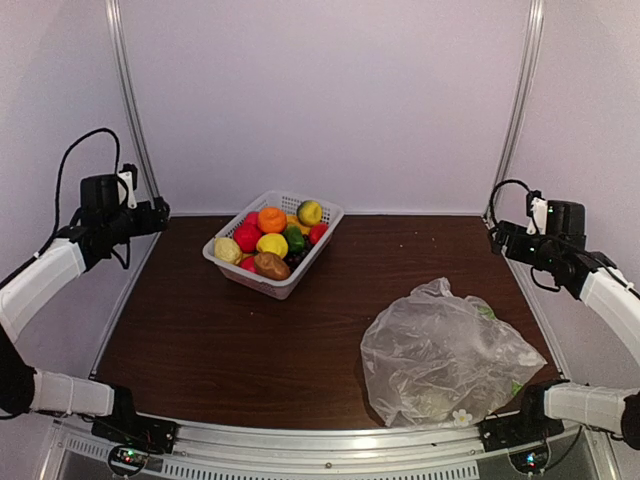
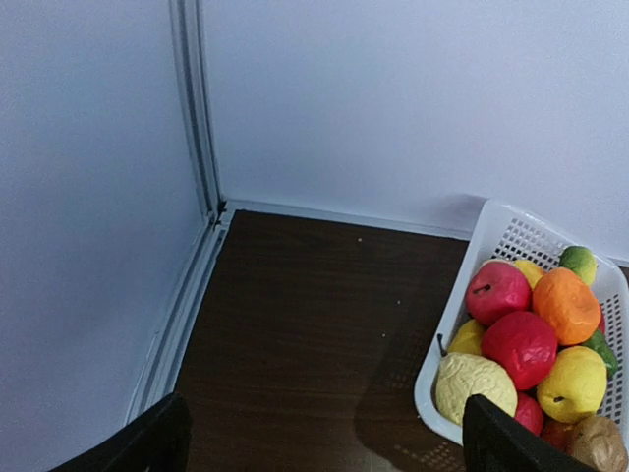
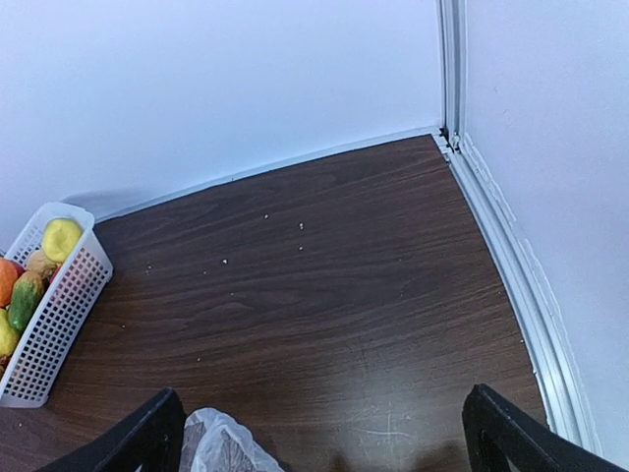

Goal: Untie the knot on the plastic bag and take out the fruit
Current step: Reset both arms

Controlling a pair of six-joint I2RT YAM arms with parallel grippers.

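— Plastic bag [image 1: 440, 355]: where does it lie?

— On the dark table [image 1: 200, 340], at about four o'clock from the table's middle in the top view, toward the near right corner. It is clear crinkly film slumped in a loose heap. A crumpled peak stands at its twelve o'clock, and a white flower print [image 1: 462, 415] shows at its six o'clock edge.

— And the fruit?

— The fruit [image 1: 270, 240] sits heaped in a white lattice basket [image 1: 262, 283] at eleven o'clock from the table's middle, well apart from the plastic bag. I see red, orange, yellow and green pieces, and one brown oval at the basket's near end.

— What about the left gripper?

— The left gripper [image 2: 329, 442] hangs in the air at nine o'clock, above the table's left edge. Its fingers [image 2: 157, 442] are spread wide and grasp nothing. Its own camera has the basket at four o'clock of the view.

— And the right one?

— The right gripper [image 3: 324, 438] hangs at three o'clock, above the right edge. Its fingers [image 3: 501, 433] are released wide and hold nothing. A scrap of the bag's film shows at the bottom of that view, just beside one finger. I cannot tell whether they touch.
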